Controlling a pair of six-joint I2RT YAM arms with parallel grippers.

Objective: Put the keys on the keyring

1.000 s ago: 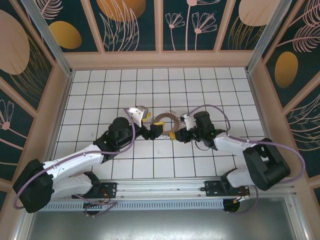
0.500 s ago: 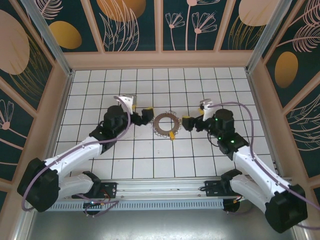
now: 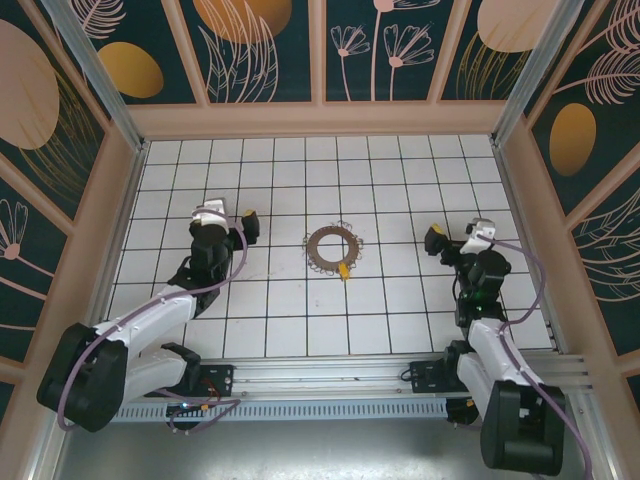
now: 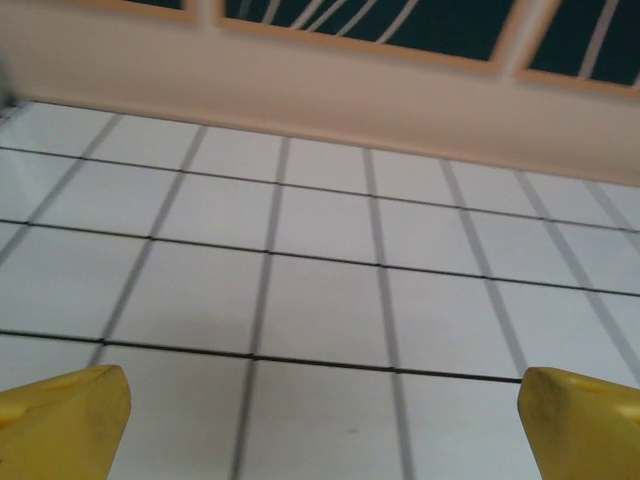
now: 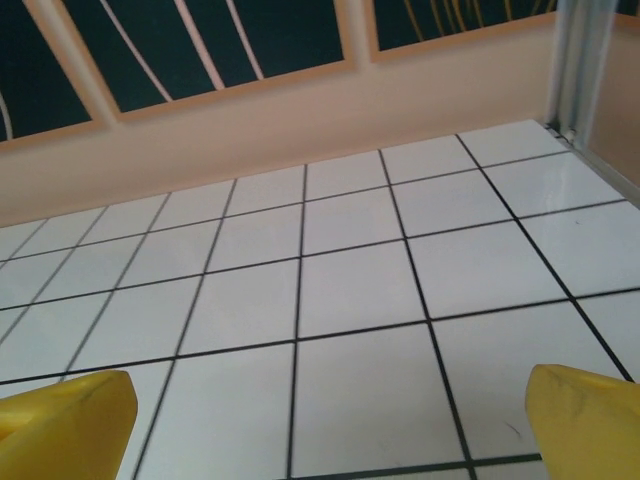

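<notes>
two grippers gape open and empty: left gripper (image 3: 247,222) and right gripper (image 3: 437,240) flank the keyring (image 3: 331,250), lying flat; the key (image 3: 344,270) touches its near rim, about equally far from both

My yellow fingertips (image 4: 60,420) look like matt plastic, the white tiled floor (image 5: 350,390) smooth and faintly glossy, the keyring (image 3: 331,249) dull metal.

The 2 arms crouch low and well apart; left gripper (image 3: 247,222) and right gripper (image 3: 436,240) hover with jaws spread wide, gripping nothing
</notes>
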